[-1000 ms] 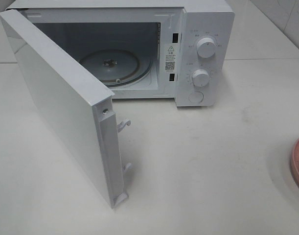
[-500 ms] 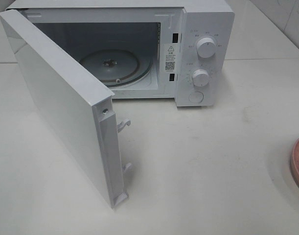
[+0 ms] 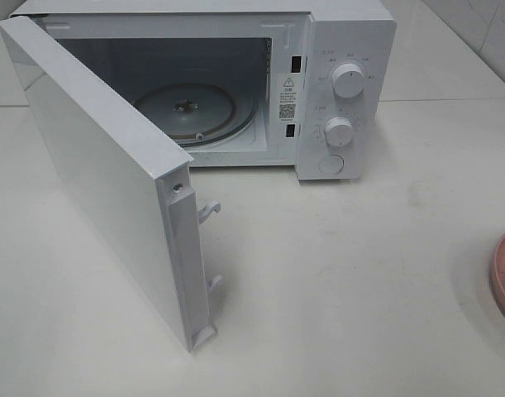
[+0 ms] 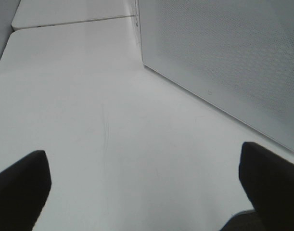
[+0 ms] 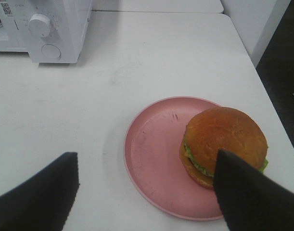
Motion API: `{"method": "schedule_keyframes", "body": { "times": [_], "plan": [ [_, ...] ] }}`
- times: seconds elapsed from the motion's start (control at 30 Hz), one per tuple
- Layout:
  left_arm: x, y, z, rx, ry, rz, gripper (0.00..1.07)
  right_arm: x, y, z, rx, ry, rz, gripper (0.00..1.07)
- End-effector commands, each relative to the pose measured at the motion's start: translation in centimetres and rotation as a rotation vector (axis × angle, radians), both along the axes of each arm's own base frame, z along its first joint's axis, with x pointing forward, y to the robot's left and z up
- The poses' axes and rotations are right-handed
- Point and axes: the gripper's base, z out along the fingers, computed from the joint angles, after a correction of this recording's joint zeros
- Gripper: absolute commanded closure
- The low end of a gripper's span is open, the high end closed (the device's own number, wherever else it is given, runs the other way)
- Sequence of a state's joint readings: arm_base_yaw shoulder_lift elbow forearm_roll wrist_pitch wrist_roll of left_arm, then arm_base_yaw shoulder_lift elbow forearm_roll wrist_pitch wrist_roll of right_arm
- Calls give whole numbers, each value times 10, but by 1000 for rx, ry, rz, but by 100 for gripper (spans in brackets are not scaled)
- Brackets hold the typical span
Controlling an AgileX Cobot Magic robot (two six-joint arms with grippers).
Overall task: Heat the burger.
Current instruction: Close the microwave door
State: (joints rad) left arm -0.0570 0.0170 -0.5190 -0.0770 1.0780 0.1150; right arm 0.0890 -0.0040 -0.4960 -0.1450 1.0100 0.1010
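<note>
The burger (image 5: 223,144), with a glossy brown bun and green lettuce, sits on the far-right part of a pink plate (image 5: 151,159) in the right wrist view. My right gripper (image 5: 144,192) hovers open on the near side of the plate. One dark finger (image 5: 252,197) overlaps the burger's near edge in the picture, and nothing lies between the jaws. The white microwave (image 3: 343,50) stands open, its door (image 3: 103,174) swung out to the left and its glass turntable (image 3: 194,112) bare. My left gripper (image 4: 144,192) is open over the bare table beside a white microwave panel (image 4: 223,62).
In the high view only the plate's rim (image 3: 504,277) shows, at the right edge, and neither arm appears. Two knobs (image 3: 348,80) and a round button sit on the microwave's front. The table ends just right of the plate (image 5: 276,86).
</note>
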Motion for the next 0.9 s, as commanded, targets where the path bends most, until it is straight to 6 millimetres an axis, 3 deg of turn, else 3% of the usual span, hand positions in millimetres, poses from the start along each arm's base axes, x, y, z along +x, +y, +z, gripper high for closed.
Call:
{"method": "schedule_keyframes", "body": {
  "times": [0.03, 0.1, 0.23, 0.27, 0.3, 0.37, 0.43, 0.47, 0.53, 0.57, 0.6, 0.63, 0.67, 0.9],
  "plan": [
    [7, -2, 9, -20, -10, -3, 14, -4, 0, 0, 8, -41, -6, 31],
    [10, -2, 13, -23, -14, -3, 17, -4, 0, 0, 8, -41, -6, 31],
    [30, -3, 24, -36, -52, 4, 36, -4, 0, 0, 8, -41, -6, 31],
    [30, -3, 24, -36, -52, 4, 36, -4, 0, 0, 8, -41, -6, 31],
    [40, -3, 26, -37, -46, 8, 45, -4, 0, 0, 8, -41, -6, 31],
    [45, -3, 26, -37, -34, 10, 49, -4, 0, 0, 8, -41, -6, 31],
    [62, -4, 25, -38, -8, 16, 64, -4, 0, 0, 8, -41, -6, 31],
    [62, -4, 25, -38, -8, 16, 64, -4, 0, 0, 8, -41, -6, 31],
    [82, -5, 20, -48, 5, 23, 81, -4, 0, 0, 8, -41, -6, 31],
    [82, -5, 20, -48, 5, 23, 81, -4, 0, 0, 8, -41, -6, 31],
    [93, -5, 17, -51, 8, 28, 93, -4, 0, 0, 8, -41, -6, 31],
    [93, -5, 17, -51, 8, 28, 93, -4, 0, 0, 8, -41, -6, 31],
    [103, -6, 13, -58, 6, 33, 106, -4, 0, 0, 8, -41, -6, 31],
    [138, -4, -4, -19, -135, 52, 107, -4, 0, 0, 8, -41, -6, 31]
  ]
}}
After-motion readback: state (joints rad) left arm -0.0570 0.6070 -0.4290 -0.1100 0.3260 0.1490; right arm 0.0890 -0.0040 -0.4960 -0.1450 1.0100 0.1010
